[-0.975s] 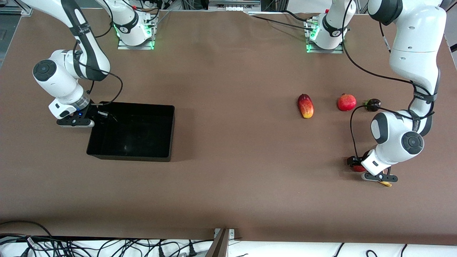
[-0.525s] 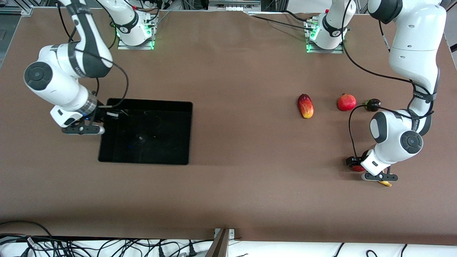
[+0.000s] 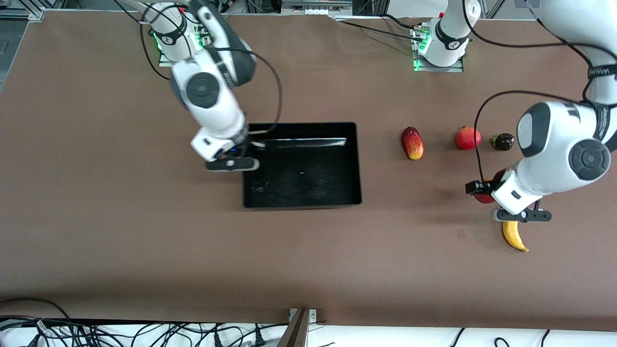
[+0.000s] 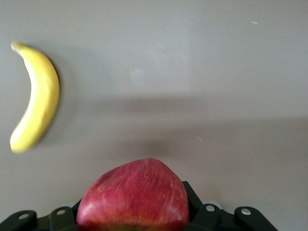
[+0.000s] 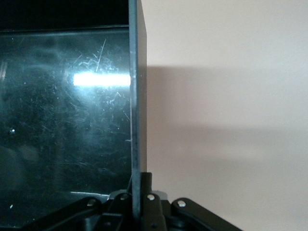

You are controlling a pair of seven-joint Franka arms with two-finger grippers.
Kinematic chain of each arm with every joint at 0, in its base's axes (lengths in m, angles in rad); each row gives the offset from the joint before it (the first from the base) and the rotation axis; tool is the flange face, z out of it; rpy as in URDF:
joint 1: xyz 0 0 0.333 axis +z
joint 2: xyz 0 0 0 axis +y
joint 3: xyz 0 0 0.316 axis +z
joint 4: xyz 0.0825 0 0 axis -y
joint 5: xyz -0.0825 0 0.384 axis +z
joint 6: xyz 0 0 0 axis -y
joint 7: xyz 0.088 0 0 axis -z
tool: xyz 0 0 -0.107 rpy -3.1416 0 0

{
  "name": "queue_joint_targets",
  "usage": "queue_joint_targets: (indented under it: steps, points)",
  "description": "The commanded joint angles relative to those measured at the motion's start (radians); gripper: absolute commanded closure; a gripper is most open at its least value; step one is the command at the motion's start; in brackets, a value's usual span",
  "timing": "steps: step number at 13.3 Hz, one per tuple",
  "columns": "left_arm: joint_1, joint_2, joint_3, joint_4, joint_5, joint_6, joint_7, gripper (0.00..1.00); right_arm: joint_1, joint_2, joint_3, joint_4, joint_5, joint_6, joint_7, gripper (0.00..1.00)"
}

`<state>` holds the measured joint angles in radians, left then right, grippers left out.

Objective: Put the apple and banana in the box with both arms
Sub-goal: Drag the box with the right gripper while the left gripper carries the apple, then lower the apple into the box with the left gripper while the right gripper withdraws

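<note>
Over the brown tabletop at the left arm's end, the small red apple with pale streaks (image 4: pixel 132 195) hangs pinched between the black fingers of the left gripper (image 3: pixel 483 192), lifted off the surface. Just nearer the front camera, the long curved yellow banana (image 3: pixel 515 236) lies on the table by itself, untouched.

The glossy black open-top plastic box (image 3: pixel 357 164) hangs in the air over the table's middle, well apart from both fruits. The right gripper (image 3: pixel 231 164) is clamped on the box's thin end wall, the one toward the right arm's end, fingers pressed to either side of it.

The risks, as I judge them: that grip is on a slick, thin wall at one end only, so the box could pivot or slip free if it is swung or raised quickly. The apple is round and glossy and may roll out of the pinch on a fast swing, or bounce over the low wall if dropped from height. The banana has yet to be picked up, and its curve invites an off-centre grasp.

Three other fruits lie in a row farther from the camera than the banana: an elongated red-and-yellow fruit (image 3: pixel 412 143), a round red fruit with a crown tip (image 3: pixel 468 138) and a small dark fruit (image 3: pixel 503 141). The brown table covering (image 3: pixel 308 265) is smooth and matte; loose black cables (image 3: pixel 144 332) trail along its near edge.
</note>
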<state>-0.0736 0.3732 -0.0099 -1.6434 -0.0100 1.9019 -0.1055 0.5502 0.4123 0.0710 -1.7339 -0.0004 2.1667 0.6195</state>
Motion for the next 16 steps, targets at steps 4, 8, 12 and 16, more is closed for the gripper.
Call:
queue_joint_targets:
  steps: [4, 8, 12, 16]
  points:
    - [-0.213, -0.05, 0.001, 0.039, -0.064, -0.129, -0.354, 0.98, 0.128, 0.284, -0.019, 0.298, 0.016, 0.1, 0.19, 1.0]
    - [-0.273, 0.061, -0.024, 0.04, -0.099, -0.055, -0.476, 0.99, 0.189, 0.336, -0.019, 0.297, 0.014, 0.202, 0.187, 1.0]
    - [-0.33, 0.144, -0.038, 0.054, -0.097, -0.02, -0.502, 0.99, 0.205, 0.353, -0.02, 0.29, 0.008, 0.243, 0.181, 0.22]
    - [-0.331, 0.199, -0.058, 0.067, -0.094, 0.04, -0.51, 0.99, 0.192, 0.336, -0.022, 0.286, 0.003, 0.231, 0.155, 0.0]
